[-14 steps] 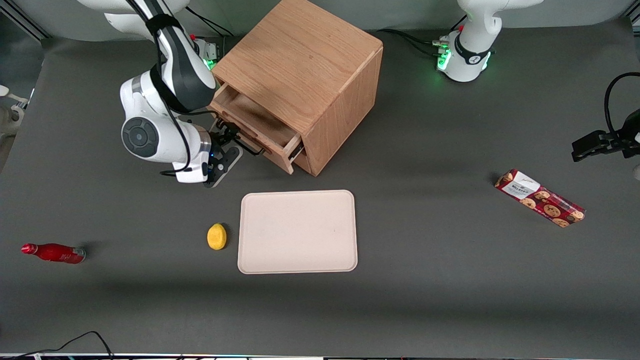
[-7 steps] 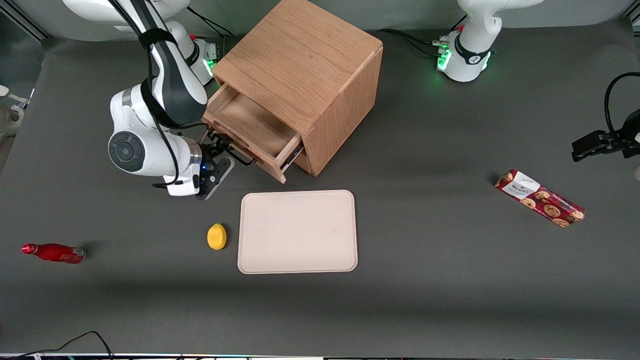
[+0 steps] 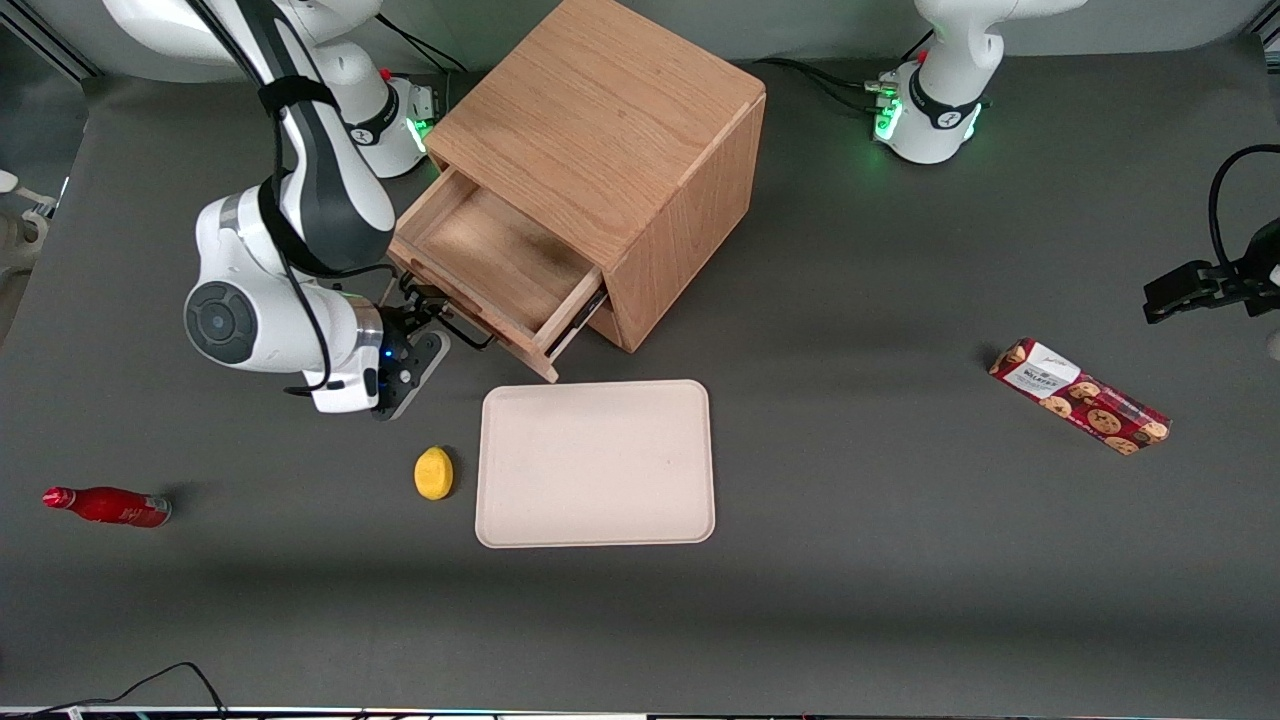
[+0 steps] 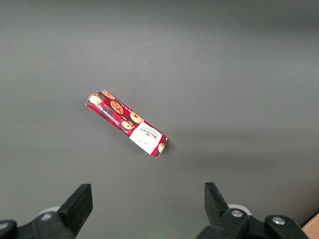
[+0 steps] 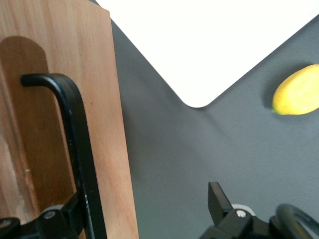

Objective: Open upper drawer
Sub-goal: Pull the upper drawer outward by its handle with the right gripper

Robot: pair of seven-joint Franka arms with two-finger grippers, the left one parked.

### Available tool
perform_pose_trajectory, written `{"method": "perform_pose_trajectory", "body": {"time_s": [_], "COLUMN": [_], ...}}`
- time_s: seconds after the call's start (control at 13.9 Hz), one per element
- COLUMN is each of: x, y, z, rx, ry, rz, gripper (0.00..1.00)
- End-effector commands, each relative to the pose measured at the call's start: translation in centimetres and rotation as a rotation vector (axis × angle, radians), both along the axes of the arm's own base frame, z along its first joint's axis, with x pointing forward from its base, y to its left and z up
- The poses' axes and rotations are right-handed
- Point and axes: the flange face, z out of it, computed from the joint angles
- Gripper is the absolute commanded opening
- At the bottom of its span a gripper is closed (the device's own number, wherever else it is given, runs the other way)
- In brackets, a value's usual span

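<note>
The upper drawer (image 3: 492, 268) slides further out than a moment ago — my gripper (image 3: 432, 318), fingers apart around its handle (image 5: 79, 149), pulls it nearly open.

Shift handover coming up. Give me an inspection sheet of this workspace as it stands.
Surface: dark grey table, no spills seen.
Job's things: upper drawer pulled well out of the oak cabinet, inside bare.
Clutter: beige tray; lemon beside it; red bottle lying down toward the working arm's end; cookie pack toward the parked arm's end.
Grippers: tool at the drawer's black handle.
Cables: black cable at the table's near edge.
Surroundings: white object beyond the table's edge.
</note>
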Motion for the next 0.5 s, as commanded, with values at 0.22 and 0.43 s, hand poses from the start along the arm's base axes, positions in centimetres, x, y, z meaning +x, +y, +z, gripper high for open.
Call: {"method": "perform_pose_trajectory", "body": {"time_s": [0.22, 0.43], "x": [2.7, 3.7], "y": [-1.6, -2.4], "z": [-0.5, -0.1], "rx": [0.015, -0.003], "ry": [-0.034, -0.055], "rz": [0.068, 0.079], "gripper": [1.00, 1.00]}}
